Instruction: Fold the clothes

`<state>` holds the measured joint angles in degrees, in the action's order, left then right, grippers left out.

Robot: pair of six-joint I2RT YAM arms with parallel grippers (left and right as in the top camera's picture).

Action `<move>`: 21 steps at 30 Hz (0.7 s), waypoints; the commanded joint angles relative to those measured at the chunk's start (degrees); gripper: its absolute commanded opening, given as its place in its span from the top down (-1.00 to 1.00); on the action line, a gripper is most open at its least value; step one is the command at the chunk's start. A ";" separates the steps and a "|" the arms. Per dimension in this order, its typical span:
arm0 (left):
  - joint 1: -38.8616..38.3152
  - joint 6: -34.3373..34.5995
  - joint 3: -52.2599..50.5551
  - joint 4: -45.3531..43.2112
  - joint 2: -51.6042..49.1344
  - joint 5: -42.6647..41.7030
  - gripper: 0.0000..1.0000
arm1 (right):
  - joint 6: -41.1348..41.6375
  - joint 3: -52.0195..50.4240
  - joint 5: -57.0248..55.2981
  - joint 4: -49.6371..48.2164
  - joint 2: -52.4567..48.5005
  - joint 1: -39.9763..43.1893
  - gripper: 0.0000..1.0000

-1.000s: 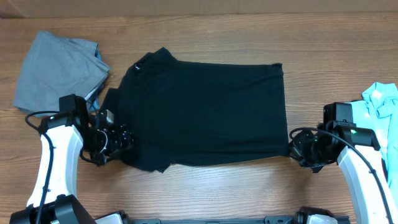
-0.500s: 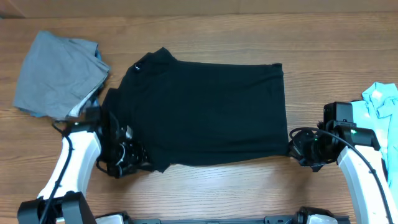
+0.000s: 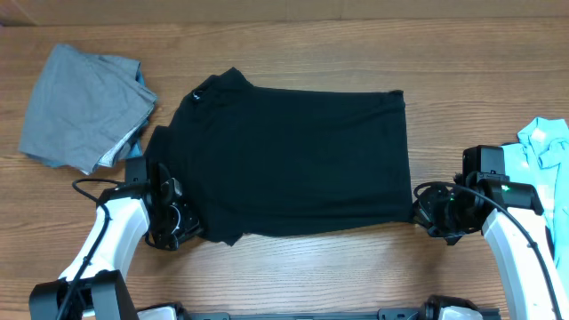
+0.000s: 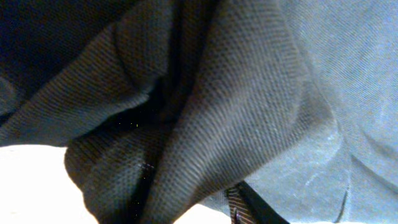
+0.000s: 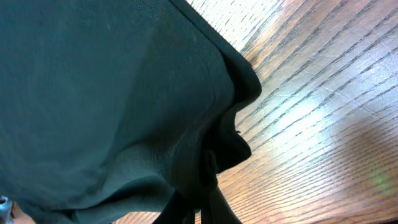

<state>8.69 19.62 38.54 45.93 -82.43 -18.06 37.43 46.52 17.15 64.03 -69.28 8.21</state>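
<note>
**Q:** What is laid out, and where does it lie from the fingers?

**A:** A large black short-sleeved cloth shirt (image 3: 293, 164) lies spread flat on a wooden table (image 3: 293, 276). It fills the stretch between the two sets of fingers. The left gripper (image 3: 185, 229) is at the shirt's near sleeve corner. The right gripper (image 3: 421, 213) is at the near hem corner at the opposite end. A crumpled grey cloth garment (image 3: 80, 111) sits well beyond the left fingers, on their outer side. A light-blue cloth garment (image 3: 544, 142) lies behind the right fingers, apart from them.

**Q:** Are the fingers holding anything?

**A:** The right fingers are pinched closed on the hem corner, and the cloth gathers into folds where it meets them. On the left, bunched black fabric crowds the wrist camera and hides the fingertips. I cannot tell whether that pair has closed on the sleeve.

**Q:** How are the arms posed?

**A:** Both reach in low from the near edge. Each forearm angles inward, and the fingers point toward the shirt, the left pair near table level and the right pair somewhat above it.

**Q:** Which step does this look like?

**A:** It looks like taking hold of the two near corners before the first fold, so the task appears to be at an early stage. I would judge that the next move needs a firm left grip. After that, both corners should be lifted together and carried evenly across the shirt to its far edge. If one side lifts alone or slips, the fold is likely to skew or wrinkle.
</note>
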 commanded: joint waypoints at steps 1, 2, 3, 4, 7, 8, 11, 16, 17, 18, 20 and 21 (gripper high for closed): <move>-0.15 0.04 -0.90 -0.44 -0.07 1.81 0.35 | -0.42 0.96 -0.59 -0.31 0.44 0.22 0.92; -0.15 -0.35 -0.90 -0.59 -0.07 1.81 0.41 | -0.42 0.96 -0.59 -0.33 0.42 0.22 0.92; -0.15 -0.35 -0.90 -0.70 -0.07 1.81 0.45 | -0.42 0.96 -0.59 -0.35 0.44 0.22 0.92; -0.15 -0.35 -0.90 -0.81 -0.07 1.75 0.49 | -0.42 0.96 -0.61 -0.35 0.44 0.22 0.92; -0.15 -0.35 -0.90 -1.09 -0.07 0.94 0.64 | -0.42 0.96 -0.61 -0.33 0.44 0.22 0.92; -0.15 -0.33 -0.90 -1.07 -0.07 -0.26 0.74 | -0.44 0.96 -0.63 -0.33 0.42 0.22 0.91; -0.07 -1.60 -0.83 -1.22 -0.07 -4.04 0.92 | -0.44 0.96 -0.74 -0.35 0.42 0.22 0.91; 0.46 -4.90 1.64 0.02 -0.07 -5.57 0.92 | -0.44 0.96 -4.07 -0.52 0.44 0.22 0.90; 0.61 -5.64 2.51 0.59 -0.07 -6.10 0.92 | -0.46 0.96 -4.37 -0.52 0.44 0.22 0.90; 0.74 -6.23 3.74 1.60 -0.07 -6.45 0.92 | -0.66 0.96 -4.52 -0.52 0.42 0.22 0.90; 0.79 -7.89 6.78 3.72 -0.07 -6.38 0.92 | -0.90 0.96 -4.50 -0.52 0.42 0.22 0.89; 0.79 -8.41 7.78 4.61 -0.04 -5.99 0.91 | -0.90 0.96 -4.50 -0.52 0.42 0.22 0.89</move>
<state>9.02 15.29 41.43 48.82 -82.43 -22.52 37.23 46.52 14.55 63.81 -69.28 8.21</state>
